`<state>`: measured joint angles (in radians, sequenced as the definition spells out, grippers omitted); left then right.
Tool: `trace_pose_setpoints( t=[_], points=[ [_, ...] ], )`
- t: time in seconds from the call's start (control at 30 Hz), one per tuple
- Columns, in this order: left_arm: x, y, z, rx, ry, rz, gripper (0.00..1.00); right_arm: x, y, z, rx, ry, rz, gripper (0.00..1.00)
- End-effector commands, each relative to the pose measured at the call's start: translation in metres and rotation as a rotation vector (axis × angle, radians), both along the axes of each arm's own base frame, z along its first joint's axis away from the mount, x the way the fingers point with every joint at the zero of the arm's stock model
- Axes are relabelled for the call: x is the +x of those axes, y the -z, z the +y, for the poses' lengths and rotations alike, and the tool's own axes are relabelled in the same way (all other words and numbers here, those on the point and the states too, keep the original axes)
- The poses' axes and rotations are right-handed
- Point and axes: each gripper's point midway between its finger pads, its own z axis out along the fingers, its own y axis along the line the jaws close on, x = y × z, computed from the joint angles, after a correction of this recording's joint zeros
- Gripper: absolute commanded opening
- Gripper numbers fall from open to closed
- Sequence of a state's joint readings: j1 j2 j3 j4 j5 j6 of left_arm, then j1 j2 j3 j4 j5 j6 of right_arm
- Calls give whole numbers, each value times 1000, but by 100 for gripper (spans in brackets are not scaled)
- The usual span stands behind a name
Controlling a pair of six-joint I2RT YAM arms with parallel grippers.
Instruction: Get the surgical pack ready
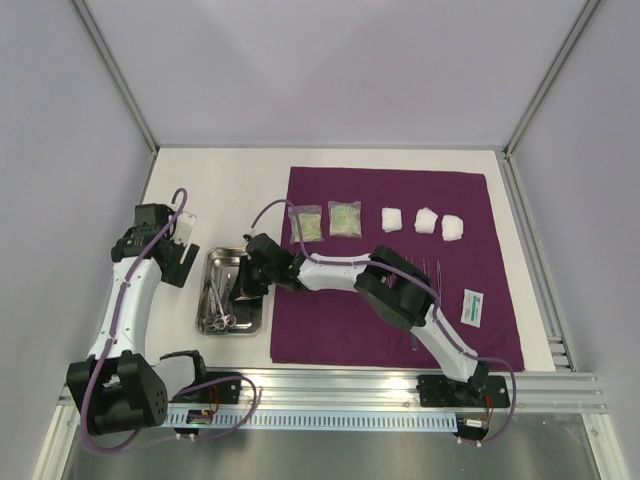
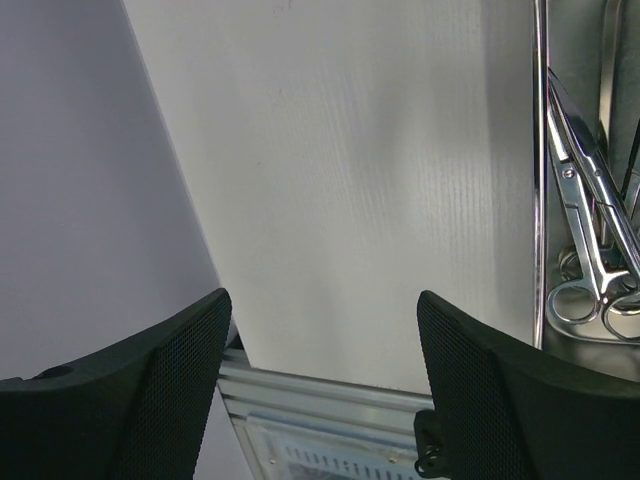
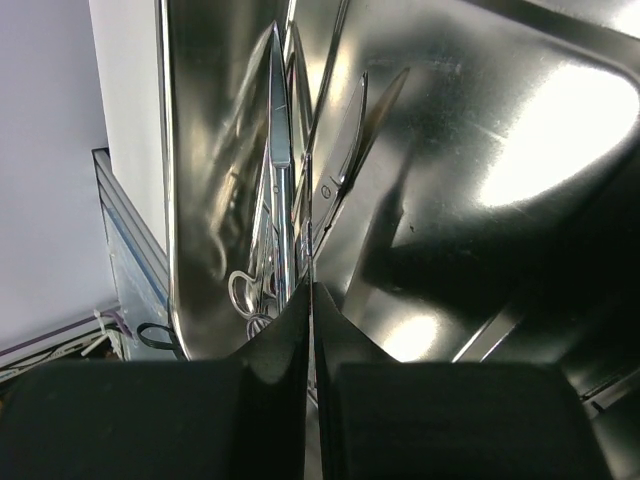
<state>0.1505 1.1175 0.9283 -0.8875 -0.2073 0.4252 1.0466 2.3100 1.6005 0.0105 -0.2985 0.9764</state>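
Note:
The deep-purple sheet (image 1: 390, 300) lies flat on the table. The steel tray (image 1: 213, 258) stands just left of it and holds metal scissors (image 1: 218, 305). My right gripper (image 1: 243, 285) reaches into the tray; in the right wrist view the gripper (image 3: 311, 290) is shut on a thin metal tool, seemingly tweezers (image 3: 309, 250), beside the scissors (image 3: 277, 170). My left gripper (image 1: 180, 255) hangs open and empty left of the tray; the left wrist view (image 2: 320, 330) shows bare table, the tray rim (image 2: 540, 200) and scissors (image 2: 590, 230).
Two clear packets (image 1: 306, 224) (image 1: 346, 219) and three white gauze pads (image 1: 392, 219) (image 1: 427, 220) (image 1: 453, 227) lie along the sheet's far edge. A small green-and-white packet (image 1: 472, 306) lies at its right. Thin metal tools (image 1: 432, 268) lie beside the right arm.

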Motion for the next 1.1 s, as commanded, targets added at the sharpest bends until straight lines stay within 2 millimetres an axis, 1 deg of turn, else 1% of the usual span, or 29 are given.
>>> trace_pose_setpoints(
  t=[0.0,0.1,0.27,0.33,0.4,0.5,0.53,0.57,0.7,0.77,0.87,1.07],
  points=[
    [2,0,1,-6,-1,-9,84,2,-8,8,2,9,2,0],
    [4,0,0,-7,4,-11,84,5,-3,5,-23,28,1,2],
    [5,0,0,-11,4,-12,84,7,-4,8,-13,60,29,2],
    [7,-1,0,-11,6,-13,84,7,-12,12,12,63,31,1],
    [7,-1,-1,-13,5,-14,84,9,-16,13,16,74,32,0],
    [7,-1,-2,-22,10,-12,84,13,-23,10,15,103,22,0],
    [7,-2,-2,-24,8,-13,84,14,-31,10,27,110,12,0],
    [7,-2,-3,-26,9,-12,84,15,-32,8,29,115,8,1],
    [8,-1,-5,-38,12,-16,84,22,-50,10,54,137,-39,0],
    [9,-1,-5,-40,13,-16,84,27,-52,10,54,153,-64,0],
    [8,0,-5,-41,14,-13,84,32,-51,8,43,176,-91,0],
    [10,1,-5,-40,17,-14,84,40,-37,1,-20,220,-159,0]
  ],
)
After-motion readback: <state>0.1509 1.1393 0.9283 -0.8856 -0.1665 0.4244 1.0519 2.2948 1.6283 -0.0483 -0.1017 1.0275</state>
